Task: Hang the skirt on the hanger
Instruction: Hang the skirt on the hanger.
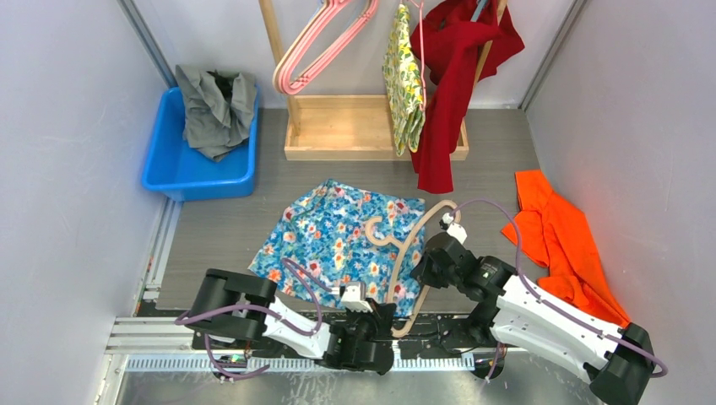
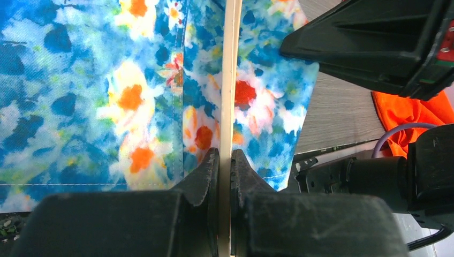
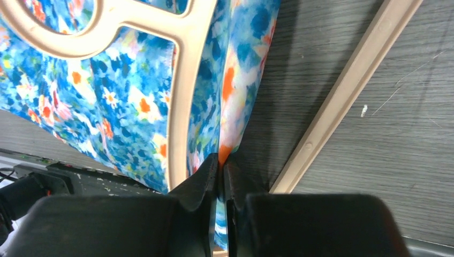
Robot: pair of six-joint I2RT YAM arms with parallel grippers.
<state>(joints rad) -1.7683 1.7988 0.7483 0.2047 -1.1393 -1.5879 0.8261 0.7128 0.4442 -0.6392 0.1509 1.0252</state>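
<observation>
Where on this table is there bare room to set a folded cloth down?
Bare: the strip between bin and skirt; the patch bounded by rack, red garment and orange cloth. Crowded: the near edge, where left gripper, right gripper, hanger and skirt meet.

Skirt (image 1: 338,236) — thin woven cloth, matt, floral print, stitched hem. Hanger (image 3: 181,107) — beige plastic, smooth, slight sheen. Jaws: black plastic, matt, fine grainy texture. Tabletop (image 3: 375,134): grey wood-grain laminate, matt, a few light scratches. Bin (image 1: 198,181): blue plastic, glossy. Rack (image 1: 338,126): bare pale wood, smooth. Orange cloth (image 1: 561,240): matt, creased.
</observation>
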